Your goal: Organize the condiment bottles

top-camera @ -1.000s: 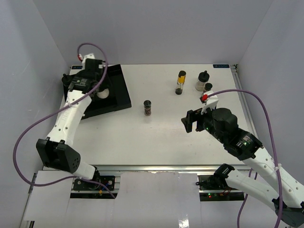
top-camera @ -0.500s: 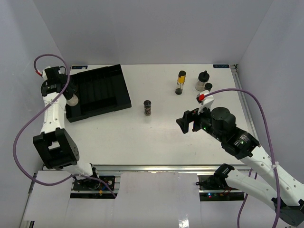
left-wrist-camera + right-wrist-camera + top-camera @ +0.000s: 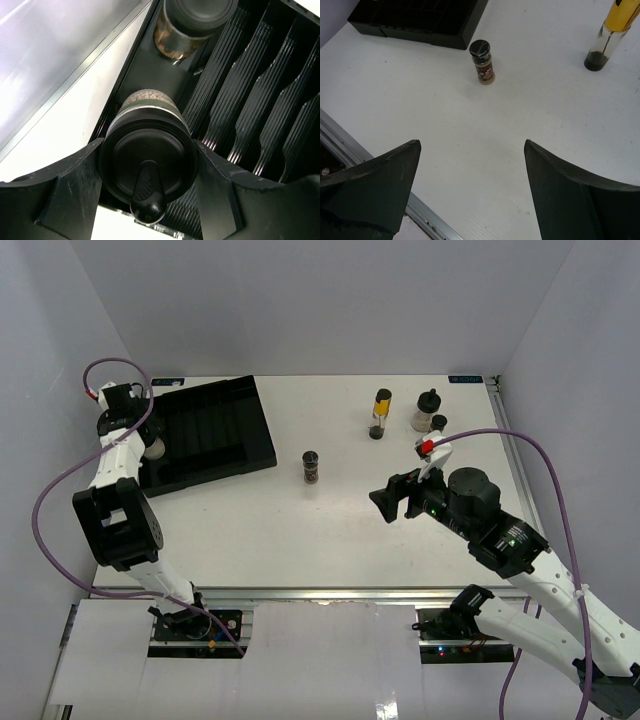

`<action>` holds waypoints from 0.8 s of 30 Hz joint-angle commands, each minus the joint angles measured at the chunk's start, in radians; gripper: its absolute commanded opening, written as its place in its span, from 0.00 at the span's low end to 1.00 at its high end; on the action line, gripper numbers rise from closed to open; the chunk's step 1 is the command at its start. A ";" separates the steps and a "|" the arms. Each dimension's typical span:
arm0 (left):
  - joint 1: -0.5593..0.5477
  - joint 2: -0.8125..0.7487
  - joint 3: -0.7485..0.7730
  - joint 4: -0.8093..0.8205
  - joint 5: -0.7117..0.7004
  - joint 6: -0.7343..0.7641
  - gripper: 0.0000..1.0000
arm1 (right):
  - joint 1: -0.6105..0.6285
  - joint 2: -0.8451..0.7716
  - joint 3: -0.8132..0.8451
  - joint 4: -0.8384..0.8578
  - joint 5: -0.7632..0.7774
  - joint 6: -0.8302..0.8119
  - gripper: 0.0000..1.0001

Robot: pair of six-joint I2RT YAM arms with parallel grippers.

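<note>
While the left gripper [image 3: 148,155] pinches a pale jar [image 3: 147,102] at the tray [image 3: 260,115] edge, right gripper [image 3: 470,150] spread, dark jar [image 3: 483,64] ahead.

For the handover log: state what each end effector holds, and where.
Left end effector grips a black-capped jar by its cap; right end effector holds nothing.

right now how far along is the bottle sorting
Early. Done: one brown jar sits in the left slot of the tray. In hand: the left gripper is shut on a pale jar, lined up in front of it at that slot. Left: the middle jar, the slim bottle and two far jars stand on the table. The right gripper is open and empty.
</note>
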 commanded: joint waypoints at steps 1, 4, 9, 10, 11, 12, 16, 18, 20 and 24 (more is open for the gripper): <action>0.009 0.045 0.067 0.098 0.001 0.011 0.00 | 0.002 -0.016 -0.001 0.051 0.000 -0.014 0.90; 0.009 0.106 0.118 0.087 0.013 0.013 0.00 | 0.000 -0.015 -0.003 0.053 0.010 -0.019 0.90; 0.010 0.173 0.163 0.096 0.002 0.021 0.03 | 0.000 -0.013 -0.001 0.049 0.029 -0.025 0.90; 0.011 0.184 0.169 0.101 0.001 0.029 0.05 | 0.000 -0.013 -0.002 0.050 0.031 -0.025 0.90; 0.012 0.194 0.175 0.106 -0.001 0.036 0.07 | 0.000 -0.012 -0.002 0.051 0.033 -0.024 0.90; 0.013 0.204 0.185 0.112 -0.003 0.041 0.09 | 0.000 -0.009 -0.002 0.052 0.035 -0.025 0.90; 0.019 0.242 0.204 0.126 0.011 0.051 0.36 | 0.000 0.009 0.001 0.057 0.045 -0.027 0.90; 0.018 0.258 0.216 0.123 0.031 0.052 0.67 | 0.000 0.020 0.000 0.064 0.048 -0.027 0.90; 0.019 0.283 0.250 0.107 0.038 0.050 0.83 | 0.000 0.031 0.002 0.065 0.046 -0.027 0.90; 0.019 0.321 0.299 0.065 0.040 0.049 0.96 | 0.001 0.047 0.010 0.061 0.047 -0.027 0.90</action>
